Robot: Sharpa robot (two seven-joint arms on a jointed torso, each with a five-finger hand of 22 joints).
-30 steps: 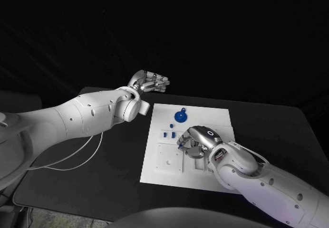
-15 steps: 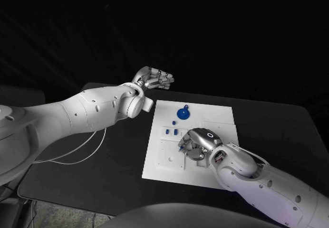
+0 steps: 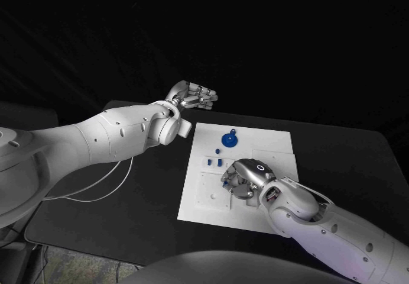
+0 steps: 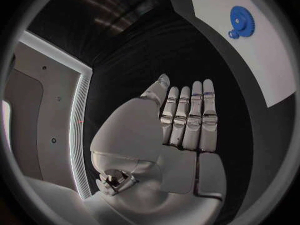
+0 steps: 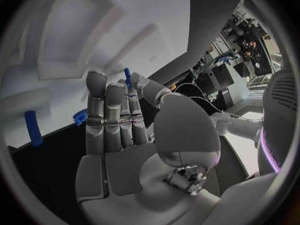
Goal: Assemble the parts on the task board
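The left robot hand (image 3: 192, 96) hovers above the far left corner of the black table (image 3: 127, 201), left of and beyond the white rectangular task board (image 3: 256, 142). In the left wrist view its fingers (image 4: 190, 120) lie straight and side by side with nothing in them, a flat empty palm. Compared with a second ago it sits slightly farther and a touch to the right, though the whole head view has shifted a little as well, so most of that may be the camera.

On the far part of the board lies a round blue toothed gear (image 3: 229, 140), with a small blue knob just beside its far edge; the left wrist view shows the same gear (image 4: 244, 21) flat on the white plate. Nearer, at the board's left side, small blue pegs (image 3: 213, 160) stand in a short row.

The right robot hand (image 3: 244, 178) rests low over the middle of the board, fingers curled downward. A second ago a blue part showed at its left edge; it still shows there now in the head view. In the right wrist view a slim blue part (image 5: 127, 77) sticks up at the fingertips (image 5: 95, 82); whether they pinch it I cannot tell.
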